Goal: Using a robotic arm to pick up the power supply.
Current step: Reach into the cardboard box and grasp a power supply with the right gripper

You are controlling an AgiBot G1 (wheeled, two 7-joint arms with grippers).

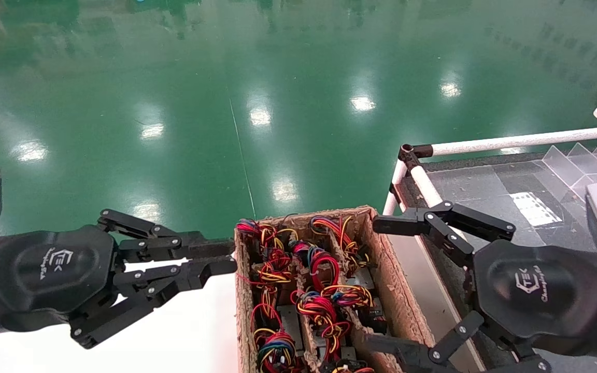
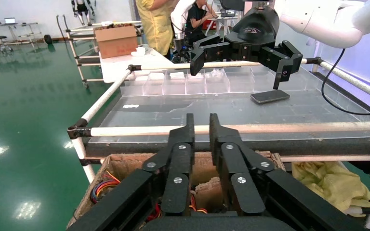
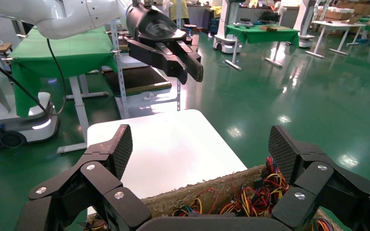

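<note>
At lower right our right gripper [image 1: 381, 282] hovers wide open and empty beside the cardboard box [image 1: 386, 269], poised to descend onto a power supply [image 1: 290, 324].

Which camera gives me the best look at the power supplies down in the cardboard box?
The head view: it looks straight down into the cardboard box, showing grey power supplies under wire bundles. The left wrist view catches only the box rim and a few wires behind its end effector. The right wrist view shows just wires above the rim.
</note>
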